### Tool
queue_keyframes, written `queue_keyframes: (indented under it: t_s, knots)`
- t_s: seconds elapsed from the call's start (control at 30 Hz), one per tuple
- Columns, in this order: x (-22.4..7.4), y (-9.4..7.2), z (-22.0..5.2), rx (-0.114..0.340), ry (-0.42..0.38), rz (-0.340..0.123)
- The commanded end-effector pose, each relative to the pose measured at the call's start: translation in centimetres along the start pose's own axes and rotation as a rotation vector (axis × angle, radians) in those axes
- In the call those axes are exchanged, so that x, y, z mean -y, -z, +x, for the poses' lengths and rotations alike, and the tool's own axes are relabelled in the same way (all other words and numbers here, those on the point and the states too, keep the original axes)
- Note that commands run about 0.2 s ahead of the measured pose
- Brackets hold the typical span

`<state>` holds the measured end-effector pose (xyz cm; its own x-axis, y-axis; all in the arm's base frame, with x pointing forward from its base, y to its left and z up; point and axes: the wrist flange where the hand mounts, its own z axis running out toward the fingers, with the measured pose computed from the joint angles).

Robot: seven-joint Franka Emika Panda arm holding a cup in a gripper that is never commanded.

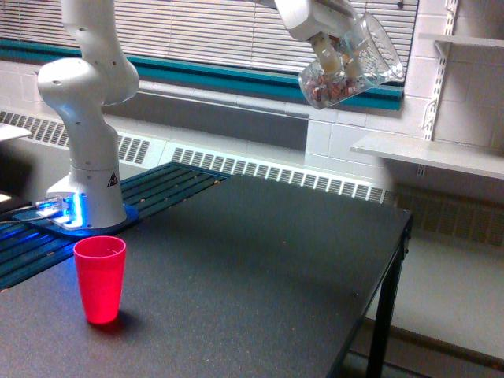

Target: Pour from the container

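Note:
The container, a clear plastic tumbler, hangs high at the top of the exterior view, tilted with its rim up toward the exterior view's right. Reddish-brown and pale bits lie in its lower end. My gripper is shut on the container from the exterior view's left side. A red plastic cup stands upright on the dark table, far below and well to the exterior view's left of the container.
The arm's white base stands at the table's back left on a blue-lit mount. The table's edge drops off at the exterior view's right. A white shelf juts from the wall behind.

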<state>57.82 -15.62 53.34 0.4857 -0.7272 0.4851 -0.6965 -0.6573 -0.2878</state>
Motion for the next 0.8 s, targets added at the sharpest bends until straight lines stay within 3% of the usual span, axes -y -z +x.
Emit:
queue_keyframes:
  t_s: [0.03,0.3,0.8]
  knots:
    - [-1.2,0.3,1.2,-0.018,-0.025,-0.007]
    - [-0.5,0.7,0.1,-0.029,0.010,0.010]
    - [-3.3,-0.7,-3.9,-0.064,0.164,-0.026]
